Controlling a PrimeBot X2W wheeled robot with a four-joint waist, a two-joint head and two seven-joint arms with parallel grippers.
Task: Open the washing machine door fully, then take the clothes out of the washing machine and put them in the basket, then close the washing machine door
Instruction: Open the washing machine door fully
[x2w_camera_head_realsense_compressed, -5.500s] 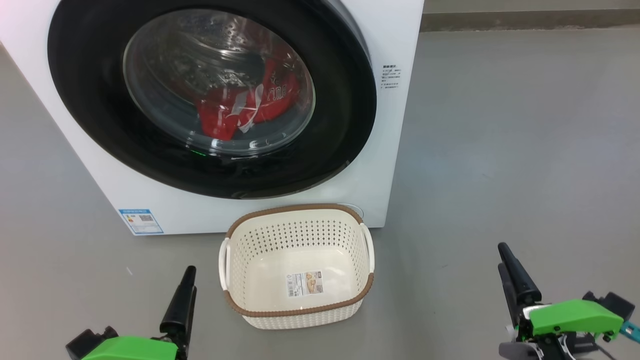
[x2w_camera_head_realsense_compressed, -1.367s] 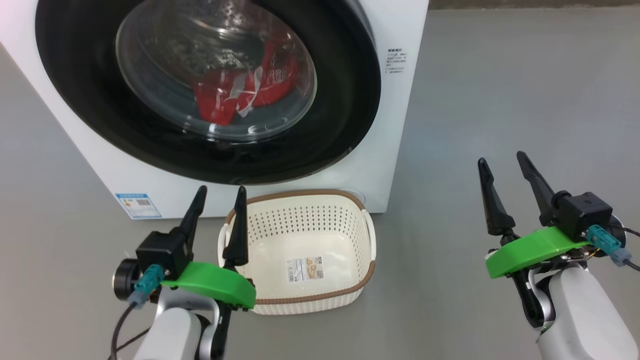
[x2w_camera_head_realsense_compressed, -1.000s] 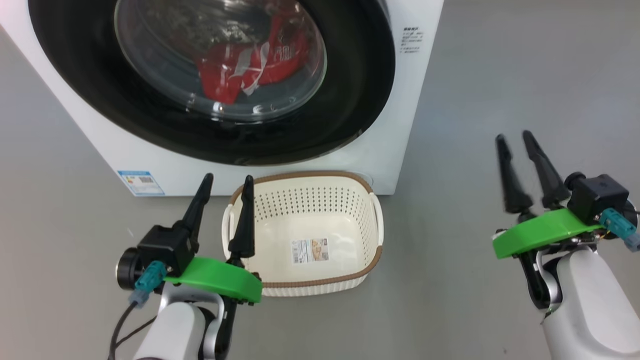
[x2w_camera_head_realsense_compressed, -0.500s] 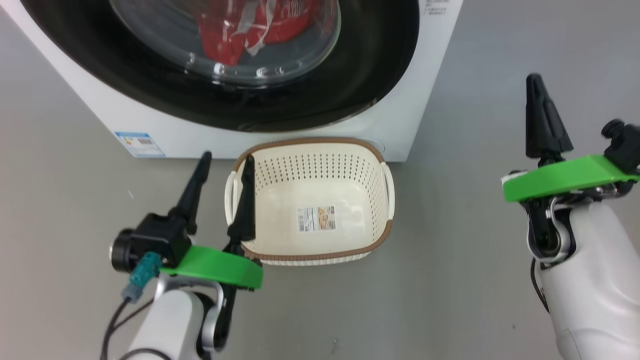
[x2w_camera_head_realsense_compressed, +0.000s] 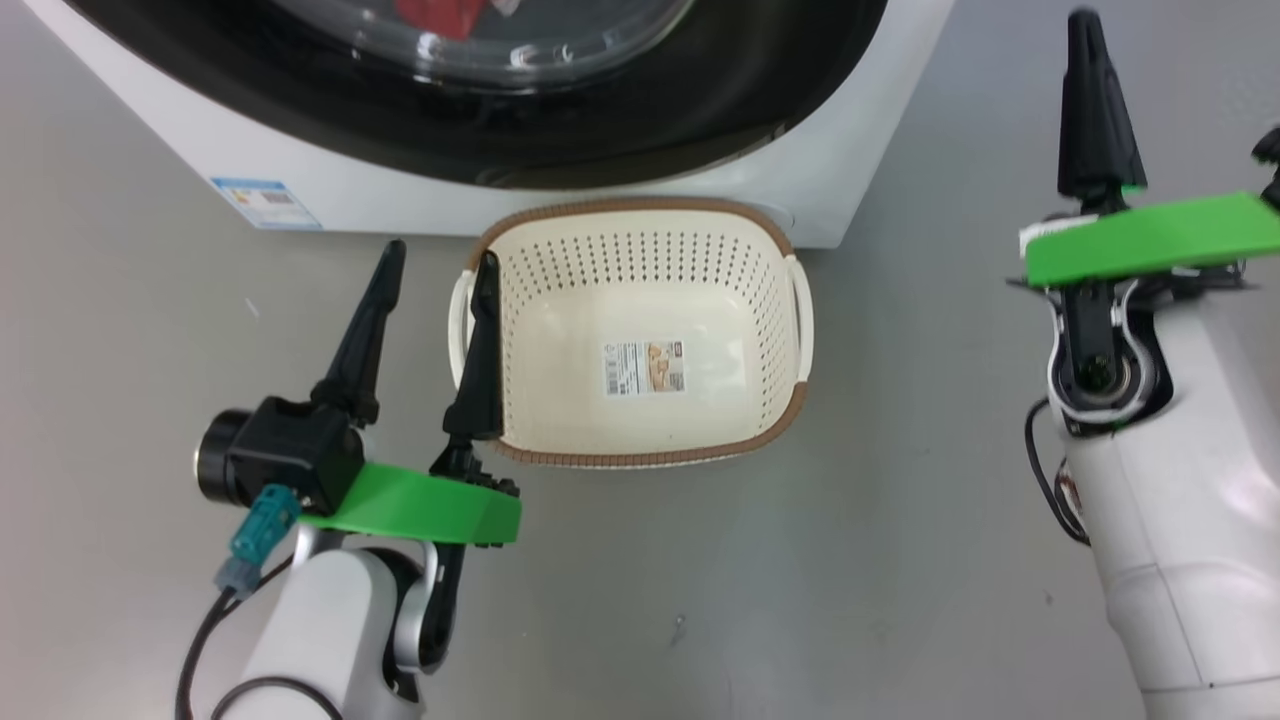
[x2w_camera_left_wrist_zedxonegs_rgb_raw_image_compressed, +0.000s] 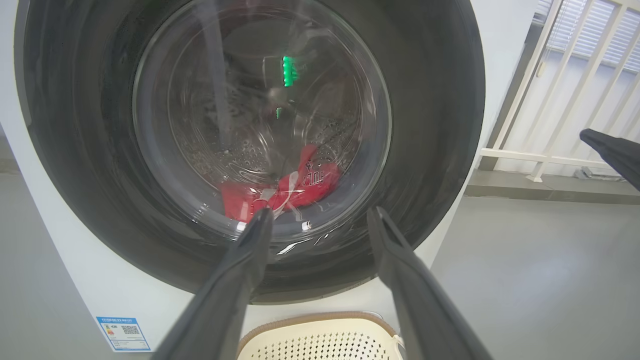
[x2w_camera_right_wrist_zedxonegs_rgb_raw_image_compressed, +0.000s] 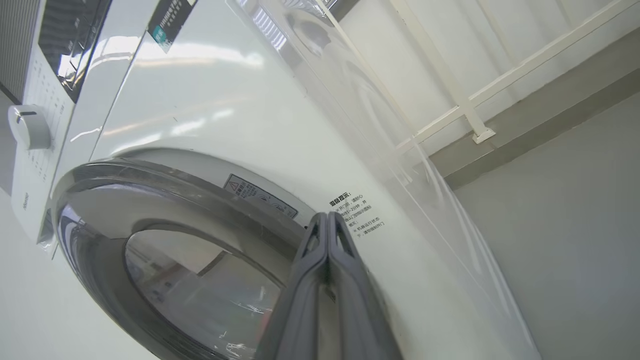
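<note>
The washing machine (x2w_camera_head_realsense_compressed: 400, 195) stands ahead with its black washing machine door (x2w_camera_left_wrist_zedxonegs_rgb_raw_image_compressed: 430, 125) closed. Red clothes (x2w_camera_left_wrist_zedxonegs_rgb_raw_image_compressed: 285, 192) lie in the drum behind the glass; a scrap of the clothes (x2w_camera_head_realsense_compressed: 450, 12) shows in the head view. The cream basket (x2w_camera_head_realsense_compressed: 640, 458) sits on the floor just in front of the machine, with nothing in it but its sticker. My left gripper (x2w_camera_head_realsense_compressed: 437, 265) is open beside the basket's left handle, pointing at the door (x2w_camera_left_wrist_zedxonegs_rgb_raw_image_compressed: 320, 214). My right gripper (x2w_camera_head_realsense_compressed: 1083, 22) is shut on nothing, raised right of the machine, its fingertips near the door's right rim (x2w_camera_right_wrist_zedxonegs_rgb_raw_image_compressed: 327, 216).
Grey floor (x2w_camera_head_realsense_compressed: 900, 560) spreads around the basket and to the right of the machine. A white railing (x2w_camera_left_wrist_zedxonegs_rgb_raw_image_compressed: 550, 100) runs behind on the right. The machine's control knob (x2w_camera_right_wrist_zedxonegs_rgb_raw_image_compressed: 30, 127) sits above the door. A blue label (x2w_camera_head_realsense_compressed: 265, 200) marks the machine's lower front.
The right gripper has shut and risen beside the machine's right side. The head camera has tilted down, so machine and basket slid up the picture. The left gripper stayed open.
</note>
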